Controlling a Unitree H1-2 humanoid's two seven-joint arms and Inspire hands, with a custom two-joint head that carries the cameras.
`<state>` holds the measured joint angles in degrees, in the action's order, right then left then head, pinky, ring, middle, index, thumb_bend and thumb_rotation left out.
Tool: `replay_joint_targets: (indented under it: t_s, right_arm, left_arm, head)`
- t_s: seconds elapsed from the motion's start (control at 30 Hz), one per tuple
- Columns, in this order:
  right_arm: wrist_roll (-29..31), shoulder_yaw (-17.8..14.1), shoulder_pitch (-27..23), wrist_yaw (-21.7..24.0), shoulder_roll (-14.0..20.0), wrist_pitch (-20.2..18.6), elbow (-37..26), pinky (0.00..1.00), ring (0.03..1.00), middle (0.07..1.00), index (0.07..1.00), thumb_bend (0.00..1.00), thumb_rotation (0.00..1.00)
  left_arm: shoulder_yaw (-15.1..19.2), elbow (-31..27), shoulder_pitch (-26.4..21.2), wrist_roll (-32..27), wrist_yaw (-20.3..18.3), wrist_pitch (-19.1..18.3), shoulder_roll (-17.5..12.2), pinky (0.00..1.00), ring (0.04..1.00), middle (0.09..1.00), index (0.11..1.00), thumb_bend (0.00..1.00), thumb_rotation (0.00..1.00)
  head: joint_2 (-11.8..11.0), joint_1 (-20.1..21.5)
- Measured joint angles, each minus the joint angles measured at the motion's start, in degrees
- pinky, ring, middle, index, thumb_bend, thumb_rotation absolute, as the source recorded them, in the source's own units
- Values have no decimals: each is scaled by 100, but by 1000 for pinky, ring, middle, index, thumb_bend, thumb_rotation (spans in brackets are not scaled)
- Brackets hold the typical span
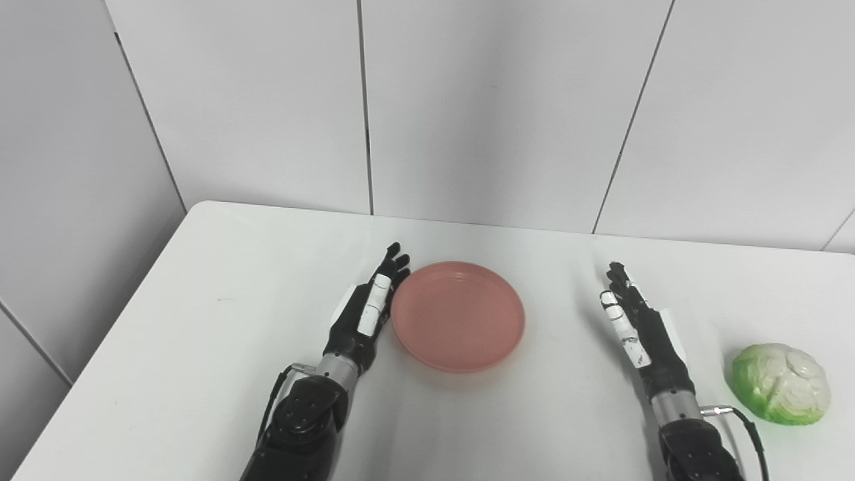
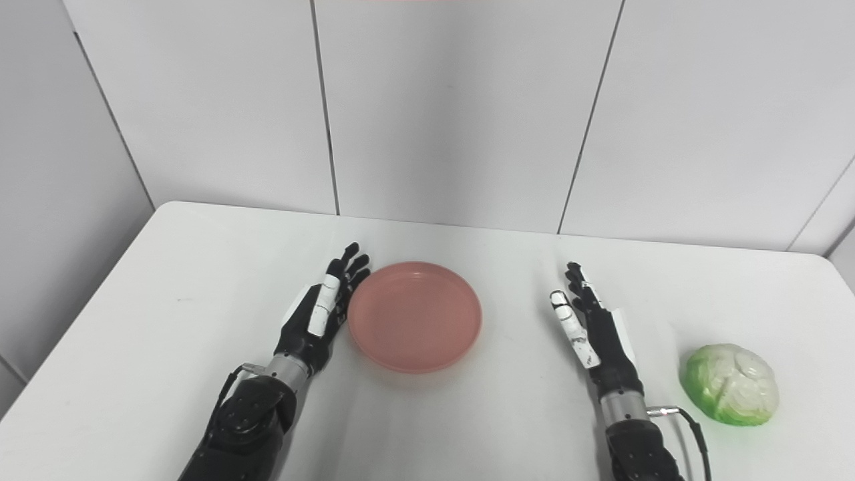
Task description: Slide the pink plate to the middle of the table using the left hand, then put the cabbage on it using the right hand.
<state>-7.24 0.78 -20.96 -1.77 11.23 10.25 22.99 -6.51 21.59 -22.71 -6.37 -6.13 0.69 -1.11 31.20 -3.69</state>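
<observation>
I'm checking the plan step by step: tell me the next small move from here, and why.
Probably keep pushing the plate to the right with the left hand. The pink plate still lies left of mid-table with the open left hand flat against its left rim, so the slide isn't done yet. The cabbage sits untouched near the table's right edge, and the right hand is open and empty between the two.

Bright even overhead light, soft faint shadows, no glare, sharp pics, slightly washed-out whites
</observation>
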Motion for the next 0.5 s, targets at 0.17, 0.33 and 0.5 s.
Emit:
replay_joint_targets:
  t_s: [0.17,0.33,0.5]
  right_arm:
    - [16,1,1,-9,-24,-3,-16,918,941,949,950,831,1000]
    - [14,7,3,-9,-30,-17,-44,918,942,947,949,812,1000]
    - [-12,16,7,-21,-56,-18,-62,904,931,937,938,803,1000]
  left_arm:
    - [-37,-2,31,-27,-154,12,53,958,978,998,1000,814,1000]
    - [-22,-6,52,-163,-294,16,75,995,998,1000,1000,823,1000]
    - [6,-38,90,-256,-375,9,113,981,984,993,1000,811,1000]
  head:
    - [35,79]
    - [53,88]
    - [70,123]
